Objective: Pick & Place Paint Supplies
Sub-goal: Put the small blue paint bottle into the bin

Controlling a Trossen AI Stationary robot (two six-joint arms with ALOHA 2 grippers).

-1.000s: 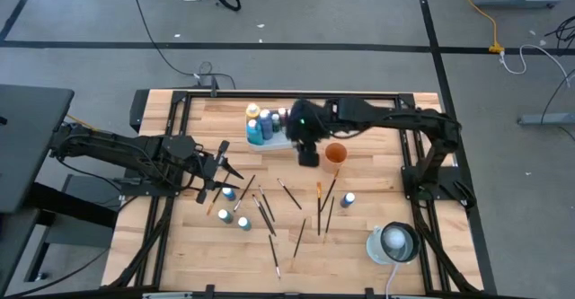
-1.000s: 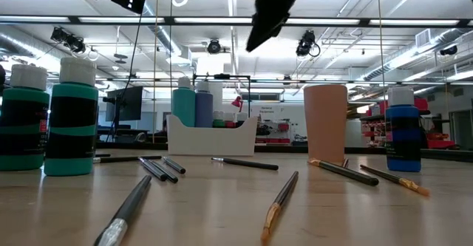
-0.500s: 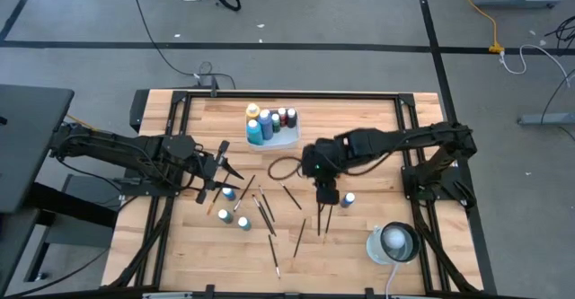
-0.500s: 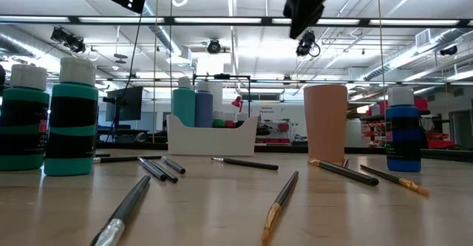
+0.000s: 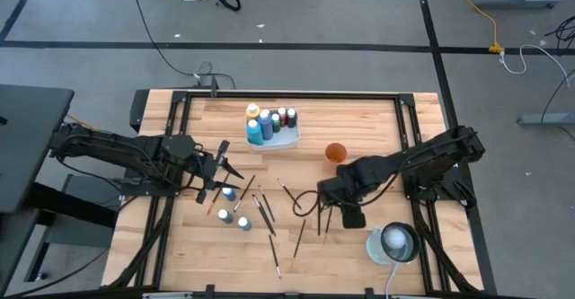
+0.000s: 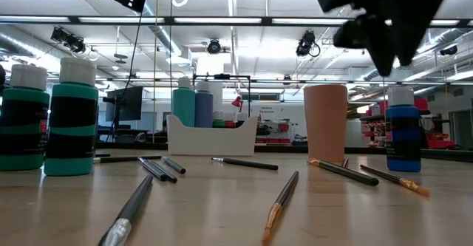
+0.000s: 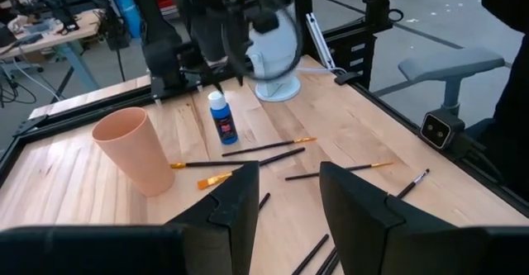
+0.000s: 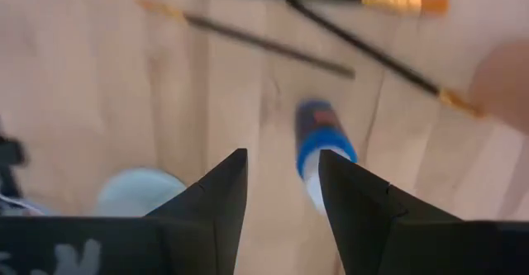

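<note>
Right gripper (image 5: 352,216) empty, jaws parted, above a standing blue bottle (image 8: 321,143), left gripper (image 5: 225,170) open, empty, over brushes (image 5: 260,207)

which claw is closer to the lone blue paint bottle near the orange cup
Right. The right claw hovers open directly above the blue bottle; the left claw waits across the table by the teal bottles.
</note>
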